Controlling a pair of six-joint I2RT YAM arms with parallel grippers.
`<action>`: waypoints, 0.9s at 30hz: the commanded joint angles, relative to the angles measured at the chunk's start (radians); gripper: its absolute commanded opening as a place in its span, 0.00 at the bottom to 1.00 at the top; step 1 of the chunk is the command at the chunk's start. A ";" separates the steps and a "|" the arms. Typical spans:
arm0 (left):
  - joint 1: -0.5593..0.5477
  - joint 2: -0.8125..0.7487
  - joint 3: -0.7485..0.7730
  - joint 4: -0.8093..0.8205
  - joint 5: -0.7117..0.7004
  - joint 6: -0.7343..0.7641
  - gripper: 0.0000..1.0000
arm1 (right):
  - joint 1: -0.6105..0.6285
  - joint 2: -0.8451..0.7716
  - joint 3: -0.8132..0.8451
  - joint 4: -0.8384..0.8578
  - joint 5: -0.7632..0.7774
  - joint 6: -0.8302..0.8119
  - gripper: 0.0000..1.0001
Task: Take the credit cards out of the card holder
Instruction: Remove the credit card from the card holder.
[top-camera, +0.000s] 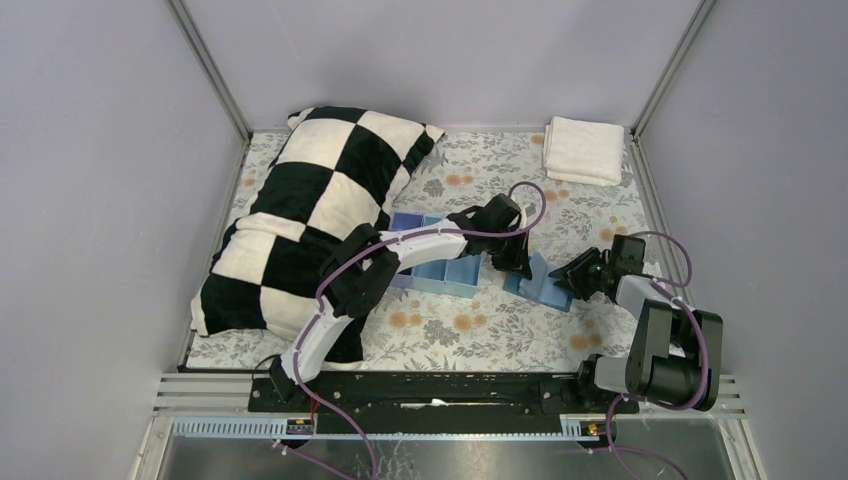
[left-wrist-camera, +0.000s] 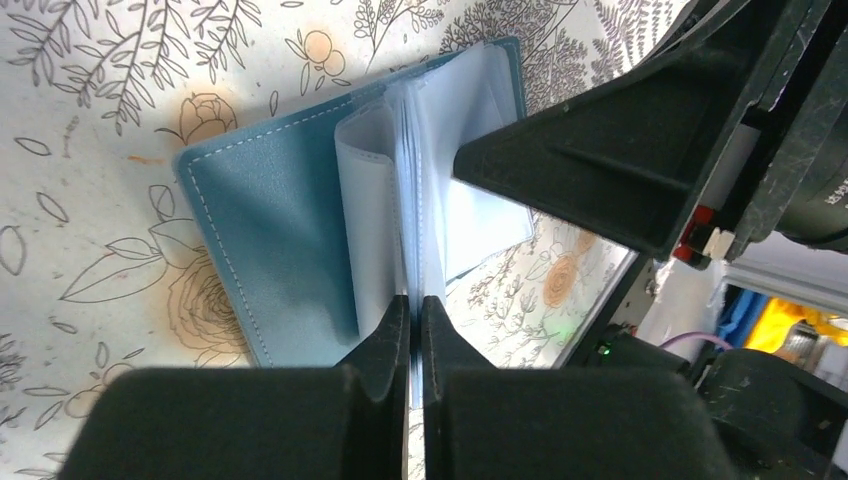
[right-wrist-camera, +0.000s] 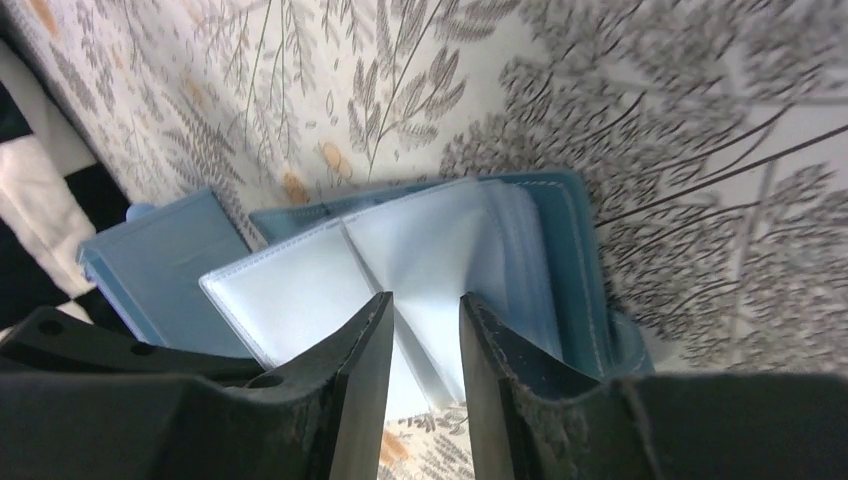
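At the far left, a checkered pillow (top-camera: 310, 220) lay along the edge of the floral cloth (top-camera: 470, 330). Just right of it sat the blue tray (top-camera: 440, 272), with my left arm reaching across it.

The left gripper (top-camera: 520, 268) came down on the left side of the holder (top-camera: 540, 288), which lay open on the cloth just right of the tray. From the left wrist camera, that gripper (left-wrist-camera: 415, 320) was pinched almost closed on a thin, clear sleeve page at the spine of the holder (left-wrist-camera: 280, 230). The blue cover lay flat to one side and the other sleeves stood fanned up. I could not tell whether any cards were in those sleeves.

The right gripper (top-camera: 562, 285) met the holder from the right side. In its own camera the gripper (right-wrist-camera: 425, 330) stood with a narrow gap between its fingers, poised over the pale sleeves of the holder (right-wrist-camera: 565, 250). I could not tell whether it touched them. One right finger (left-wrist-camera: 600, 150) also showed in the left wrist view, lying across the sleeves.

At the far right corner, well apart from all this, was a folded white towel (top-camera: 583, 150).
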 joint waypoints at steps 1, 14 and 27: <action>0.004 -0.075 0.094 -0.121 -0.036 0.143 0.00 | 0.059 -0.032 -0.041 -0.038 -0.062 0.028 0.38; 0.007 -0.093 0.171 -0.348 -0.126 0.285 0.02 | 0.109 -0.163 0.079 -0.199 0.076 -0.012 0.37; -0.012 -0.096 0.202 -0.370 -0.090 0.289 0.35 | 0.109 -0.032 0.025 -0.108 0.026 0.014 0.39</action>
